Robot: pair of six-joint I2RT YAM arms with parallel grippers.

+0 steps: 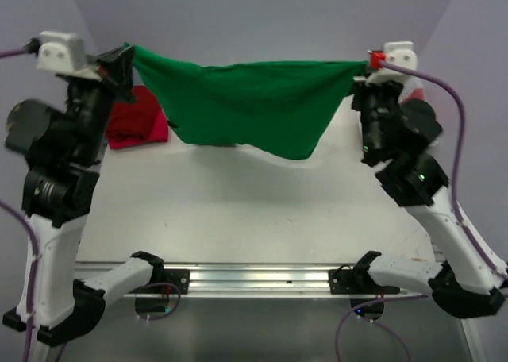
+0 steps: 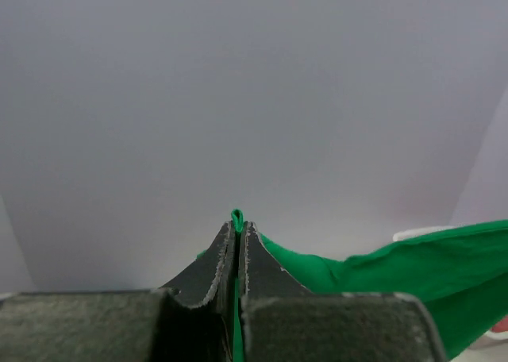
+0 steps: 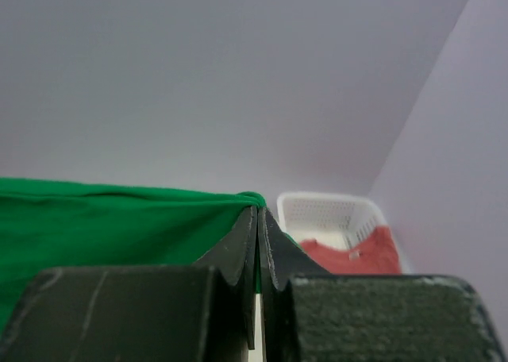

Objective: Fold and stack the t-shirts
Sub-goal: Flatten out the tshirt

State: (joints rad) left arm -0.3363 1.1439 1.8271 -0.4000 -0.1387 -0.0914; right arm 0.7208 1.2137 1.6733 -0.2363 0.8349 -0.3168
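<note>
- One worktop (image 1: pixel 238 211) is used for the job; nothing is spread flat on it for folding yet.
- One green t-shirt (image 1: pixel 246 100) is held stretched in the air over the far half of the worktop. Its top edge is pulled taut between the two arms and its lower part sags to a point. Whether that point touches the worktop cannot be told. No fold is judged begun on it.
- One red t-shirt (image 1: pixel 139 124) is seen at the far left of the worktop as a compact bundle, judged already folded and the base of the stack.
- One white basket (image 3: pixel 325 207) is seen at the far right, with a salmon-red t-shirt (image 3: pixel 357 255) lying in it, judged not yet folded.
- Left jaws are clamped on one corner of the green t-shirt, with a nub of cloth poking past the tips.
- Right jaws are pinched on the opposite corner.
- Roughly one tee is judged done; laying down, folding and stacking the green one is left, then the basket one.
</note>
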